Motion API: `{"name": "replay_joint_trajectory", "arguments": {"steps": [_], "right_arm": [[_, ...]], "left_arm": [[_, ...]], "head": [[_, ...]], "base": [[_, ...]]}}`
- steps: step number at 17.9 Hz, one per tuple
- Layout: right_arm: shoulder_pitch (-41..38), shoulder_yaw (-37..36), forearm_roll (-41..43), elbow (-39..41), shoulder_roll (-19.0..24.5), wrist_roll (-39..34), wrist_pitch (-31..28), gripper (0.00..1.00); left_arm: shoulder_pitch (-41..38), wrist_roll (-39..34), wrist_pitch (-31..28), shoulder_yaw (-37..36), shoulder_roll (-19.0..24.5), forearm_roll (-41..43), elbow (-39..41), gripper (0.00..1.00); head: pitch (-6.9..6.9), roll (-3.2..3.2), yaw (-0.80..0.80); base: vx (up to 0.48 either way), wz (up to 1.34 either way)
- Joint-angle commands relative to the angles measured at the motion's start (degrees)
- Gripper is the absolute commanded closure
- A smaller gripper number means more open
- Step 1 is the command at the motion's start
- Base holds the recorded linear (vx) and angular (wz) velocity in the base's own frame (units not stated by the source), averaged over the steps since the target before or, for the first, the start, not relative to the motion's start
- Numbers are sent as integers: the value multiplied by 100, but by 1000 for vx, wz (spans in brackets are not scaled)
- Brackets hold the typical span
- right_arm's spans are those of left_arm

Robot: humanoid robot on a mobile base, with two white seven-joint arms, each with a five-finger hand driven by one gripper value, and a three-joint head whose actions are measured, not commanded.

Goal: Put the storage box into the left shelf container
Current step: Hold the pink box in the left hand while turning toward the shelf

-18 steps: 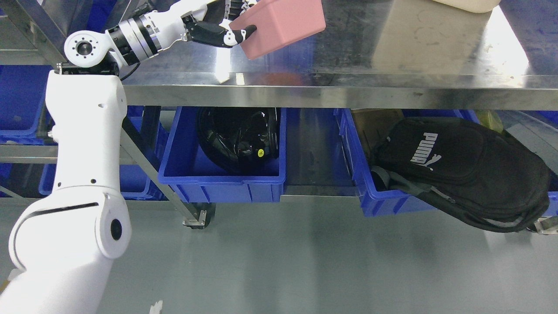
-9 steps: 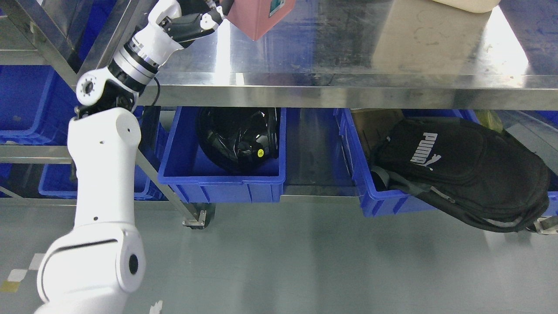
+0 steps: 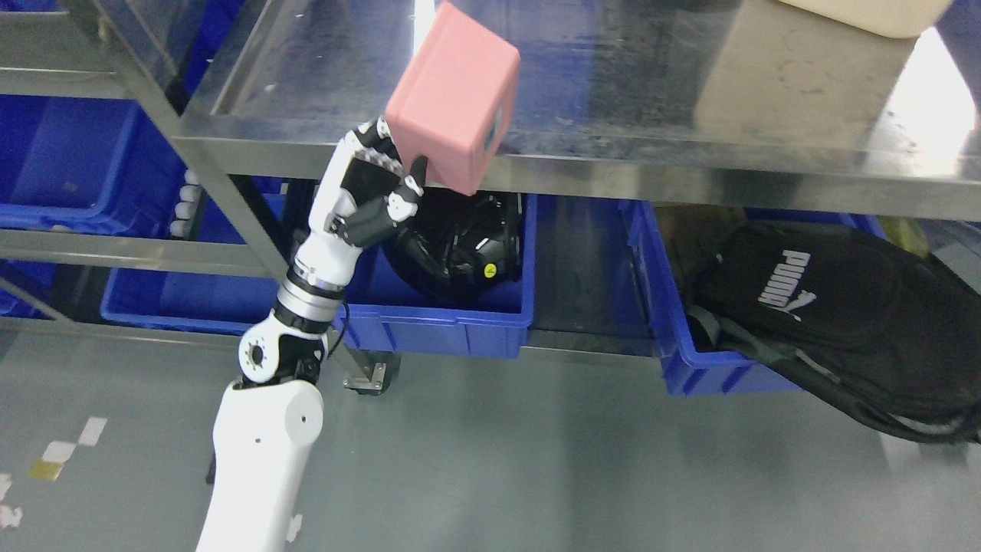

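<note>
Grey, smooth flooring (image 3: 536,460) runs beneath a stainless-steel table (image 3: 613,146) whose top is scuffed and reflective. At the table's front edge, the left hand (image 3: 368,192) is raised on a near-vertical white forearm, its black-and-white fingers (image 3: 410,180) curled against the lower left side of the pink storage box (image 3: 452,115), which it grips. The storage box is a matte, round-cornered block, tilted on one corner and held in the air in front of the table edge, overlapping it in view; a small printed label shows on its right face. Directly behind the hand, under the table, a blue plastic bin (image 3: 452,326) holds a glossy black helmet (image 3: 460,245) with a small yellow sticker. To the right, a second blue bin (image 3: 713,368) carries a black fabric backpack (image 3: 835,307) whose straps spill over the bin's front wall. To the left, a metal shelf frame (image 3: 130,249) holds further blue containers (image 3: 69,169), well apart from the box. A cream-coloured object (image 3: 866,11) sits at the table's far right corner, cut off by the top edge.
</note>
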State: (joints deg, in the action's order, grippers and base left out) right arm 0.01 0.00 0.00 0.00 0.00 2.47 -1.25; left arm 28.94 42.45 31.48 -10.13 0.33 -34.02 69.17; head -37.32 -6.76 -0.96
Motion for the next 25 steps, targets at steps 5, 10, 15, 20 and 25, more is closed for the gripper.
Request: {"name": "replay_joint_trajectory", "arguments": {"steps": [5, 10, 15, 20, 25], "right_arm": [[-54, -26, -9, 100, -100, -1, 2, 0], [-54, -26, -9, 100, -100, -1, 2, 0], [-54, -26, -9, 100, -100, -1, 2, 0], [-54, -26, -9, 100, -100, -1, 2, 0], [-54, -26, -9, 100, -100, -1, 2, 0]], "left_arm": [[-2137, 510, 614, -1597, 67, -193, 1432, 98], [-2498, 536, 816, -1545, 67, -193, 1432, 98], [-2525, 528, 939, -1246, 67, -193, 1424, 98], [-2525, 536, 957, -860, 67, -193, 1415, 98], [-2507, 528, 966, -692, 67, -184, 1415, 97]], "head": [[0, 0, 0], [0, 0, 0], [-3, 0, 0], [-3, 0, 0], [-3, 0, 0]], "base": [[115, 812], [212, 1767], [353, 1754], [382, 793], [446, 152]]}}
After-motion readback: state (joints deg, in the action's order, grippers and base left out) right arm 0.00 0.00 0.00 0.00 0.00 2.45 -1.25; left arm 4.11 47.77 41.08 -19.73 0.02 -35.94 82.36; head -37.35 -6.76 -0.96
